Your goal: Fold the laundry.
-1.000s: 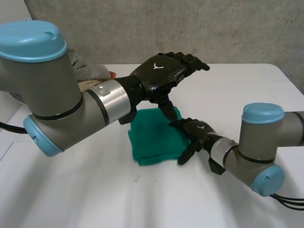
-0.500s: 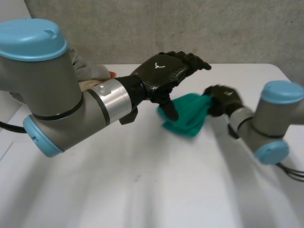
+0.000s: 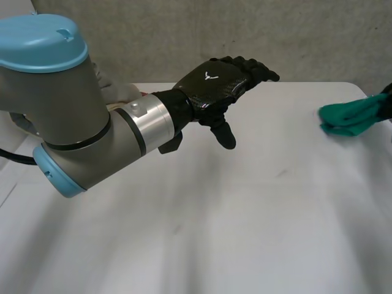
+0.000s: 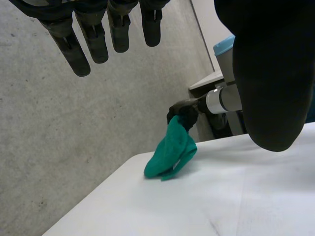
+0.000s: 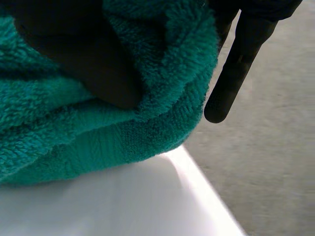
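green towel (image 3: 346,117) hangs bunched at the far right of the head view, its low end on the wide white table (image 3: 245,214). my left hand (image 3: 214,86) hovers upper centre, fingers straight, empty. my right hand (image 5: 238,59) clamps the towel's top. i judge the folding finished: it needs setting down.

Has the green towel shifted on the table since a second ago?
Yes. The green towel, pinched by the right hand, has gone from the middle of the table, by the left hand, to the table's right edge.
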Controlling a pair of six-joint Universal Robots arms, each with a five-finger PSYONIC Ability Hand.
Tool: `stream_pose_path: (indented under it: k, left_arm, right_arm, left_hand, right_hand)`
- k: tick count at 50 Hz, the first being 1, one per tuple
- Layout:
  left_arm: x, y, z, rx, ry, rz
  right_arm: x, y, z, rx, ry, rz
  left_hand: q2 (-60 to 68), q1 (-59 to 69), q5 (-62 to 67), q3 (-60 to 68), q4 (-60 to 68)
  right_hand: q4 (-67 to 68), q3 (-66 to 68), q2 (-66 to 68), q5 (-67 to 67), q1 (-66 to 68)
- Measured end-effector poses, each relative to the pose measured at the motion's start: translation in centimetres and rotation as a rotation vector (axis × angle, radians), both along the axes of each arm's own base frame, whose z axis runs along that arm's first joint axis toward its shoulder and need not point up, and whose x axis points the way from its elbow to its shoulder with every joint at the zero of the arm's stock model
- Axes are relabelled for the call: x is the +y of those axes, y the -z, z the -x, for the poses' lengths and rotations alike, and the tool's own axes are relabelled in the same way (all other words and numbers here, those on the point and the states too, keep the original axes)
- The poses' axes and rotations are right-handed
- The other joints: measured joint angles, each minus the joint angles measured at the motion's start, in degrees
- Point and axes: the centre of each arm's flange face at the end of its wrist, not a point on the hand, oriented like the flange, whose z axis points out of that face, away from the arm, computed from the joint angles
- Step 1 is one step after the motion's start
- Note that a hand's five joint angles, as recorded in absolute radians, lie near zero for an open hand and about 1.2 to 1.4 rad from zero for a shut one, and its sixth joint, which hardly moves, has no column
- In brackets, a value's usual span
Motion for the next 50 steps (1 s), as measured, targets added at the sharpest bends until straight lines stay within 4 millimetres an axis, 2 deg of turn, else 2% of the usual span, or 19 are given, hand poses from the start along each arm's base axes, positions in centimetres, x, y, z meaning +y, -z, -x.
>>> stream_pose_path:
  k: [6,9,10,11,13,14,16,20,25,32,34,36,39,40,42,45,46,48,50]
  left_arm:
    - [0.0,0.2,0.1,-0.002,0.000,-0.005]
    - [0.0,0.3,0.1,-0.004,0.002,-0.009]
    - [0.1,0.4,0.2,-0.006,0.003,-0.012]
    - [0.1,0.5,0.2,-0.008,0.005,-0.014]
    - [0.2,0.5,0.2,-0.009,0.007,-0.016]
    - [0.3,0.6,0.3,-0.011,0.010,-0.018]
    - [0.4,0.7,0.4,-0.012,0.013,-0.020]
    - [0.7,0.9,0.5,-0.015,0.021,-0.024]
    - [1.0,0.9,0.6,-0.017,0.028,-0.027]
    - [1.3,0.7,0.6,-0.017,0.031,-0.028]
    - [1.3,0.7,0.6,-0.018,0.030,-0.029]
    - [1.3,0.7,0.5,-0.019,0.030,-0.031]
    - [1.4,0.6,0.4,-0.020,0.028,-0.032]
    - [1.4,0.5,0.4,-0.020,0.027,-0.031]
    - [1.4,0.2,0.2,-0.015,0.017,-0.024]
    - [0.9,-1.0,-0.4,0.004,-0.032,0.002]
    - [0.6,-1.4,-0.7,0.012,-0.056,0.013]
    - [-0.7,-2.9,-1.9,0.039,-0.144,0.050]
    - [-2.0,-3.9,-2.9,0.059,-0.220,0.077]
  right_arm:
    - [-1.2,1.0,3.5,0.001,0.047,-0.001]
    - [-1.4,1.5,4.1,0.000,0.048,-0.007]
    - [-1.4,1.9,4.4,-0.002,0.045,-0.015]
    - [-1.4,2.1,4.5,-0.003,0.044,-0.020]
    - [-1.4,2.3,4.6,-0.004,0.043,-0.025]
    - [-1.3,2.7,4.8,-0.006,0.043,-0.033]
    - [-1.3,2.9,4.9,-0.007,0.045,-0.042]
    - [-1.1,2.9,5.1,-0.005,0.060,-0.053]
    - [-0.6,0.5,5.9,0.119,0.135,-0.046]
    - [0.0,-4.6,5.5,0.495,0.192,0.040]
    - [0.3,-5.7,4.8,0.563,0.183,0.071]
    - [1.0,-7.2,2.9,0.619,0.139,0.117]
    - [2.0,-8.3,0.6,0.644,0.077,0.158]
    - [2.9,-9.0,-1.2,0.651,0.028,0.184]
    - [4.1,-9.7,-3.2,0.650,-0.034,0.204]
    - [7.1,-10.5,-6.9,0.638,-0.156,0.225]
    - [7.7,-10.7,-7.5,0.635,-0.178,0.228]
    - [10.5,-10.9,-10.2,0.625,-0.282,0.240]
    - [12.0,-11.0,-11.5,0.620,-0.339,0.245]
  left_hand:
    - [0.0,0.0,0.0,0.0,0.0]
    - [0.0,0.0,0.0,0.0,0.0]
    - [0.0,0.0,0.0,0.0,0.0]
    - [0.0,0.0,0.0,0.0,0.0]
    - [0.0,0.0,0.0,0.0,0.0]
    - [0.0,0.0,0.0,0.0,0.0]
    - [0.0,0.0,0.0,0.0,0.0]
    - [0.0,0.0,0.0,0.0,0.0]
    - [0.0,0.0,0.0,0.0,0.0]
    - [0.0,0.0,0.0,0.0,0.0]
    - [0.0,0.0,0.0,0.0,0.0]
    - [0.0,0.0,0.0,0.0,0.0]
    - [0.0,0.0,0.0,0.0,0.0]
    - [0.0,0.0,0.0,0.0,0.0]
    - [0.0,0.0,0.0,0.0,0.0]
    - [0.0,0.0,0.0,0.0,0.0]
    - [0.0,0.0,0.0,0.0,0.0]
    - [0.0,0.0,0.0,0.0,0.0]
    - [0.0,0.0,0.0,0.0,0.0]
  right_hand:
    - [0.0,0.0,0.0,0.0,0.0]
    - [-0.3,0.7,0.7,-0.2,1.4]
    - [-4.9,5.6,6.2,-3.9,7.1]
    - [-13.9,-2.5,-1.2,-12.7,0.0]
    - [-17.4,-7.1,-6.1,-16.3,-4.7]
    - [-39.8,-28.8,-28.3,-39.3,-25.9]
    - [-52.3,-36.5,-35.8,-51.6,-31.8]
    - [-56.6,-38.7,-37.1,-55.2,-32.1]
    - [-56.7,-38.7,-37.1,-55.2,-32.1]
    - [-56.7,-38.7,-37.1,-55.2,-32.1]
    - [-56.7,-38.7,-37.1,-55.2,-32.1]
    - [-56.7,-38.7,-37.1,-55.2,-32.1]
    - [-56.7,-38.7,-37.1,-55.2,-32.1]
    - [-56.7,-38.7,-37.1,-55.2,-32.1]
    - [-56.7,-38.7,-37.1,-55.2,-32.1]
    - [-56.7,-38.7,-37.1,-55.2,-32.1]
    - [-56.7,-38.7,-37.1,-55.2,-32.1]
    - [-56.7,-38.7,-37.1,-55.2,-32.1]
    - [-56.7,-38.7,-37.1,-55.2,-32.1]
